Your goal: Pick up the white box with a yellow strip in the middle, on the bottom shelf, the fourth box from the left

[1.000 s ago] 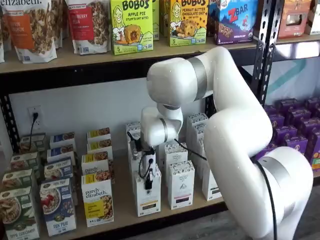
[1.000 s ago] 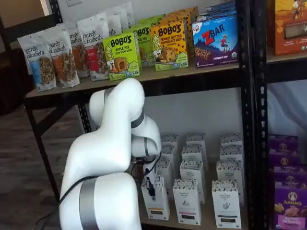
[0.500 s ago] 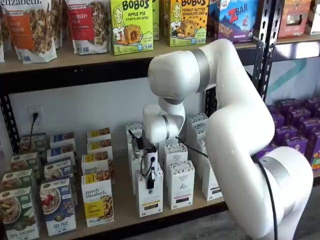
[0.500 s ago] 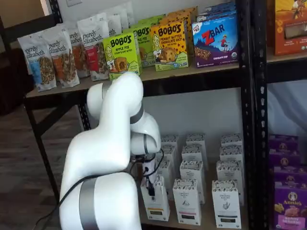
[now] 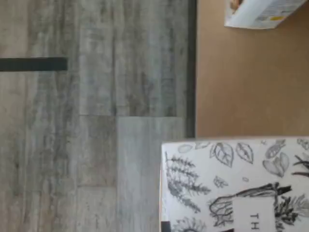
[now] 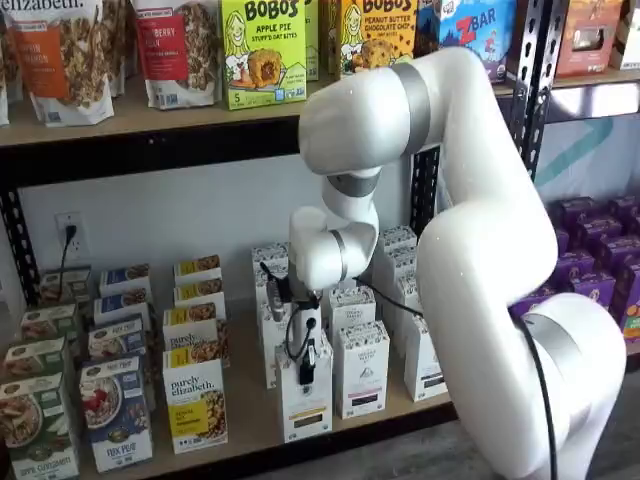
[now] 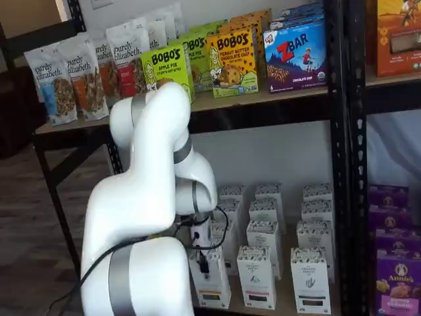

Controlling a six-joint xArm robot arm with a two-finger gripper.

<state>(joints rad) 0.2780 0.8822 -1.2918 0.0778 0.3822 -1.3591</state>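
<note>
Claw (image 6: 306, 372) clenched on the white box (image 6: 305, 405), lower centre of frame, at the bottom shelf (image 6: 250, 415) front edge. Grasp done; pulling clear remains.

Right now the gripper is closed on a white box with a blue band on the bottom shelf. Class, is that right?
Not quite. The band is yellow-orange, not blue, as a shelf view shows. The gripper is closed on the white box at the front of the bottom shelf.
</note>
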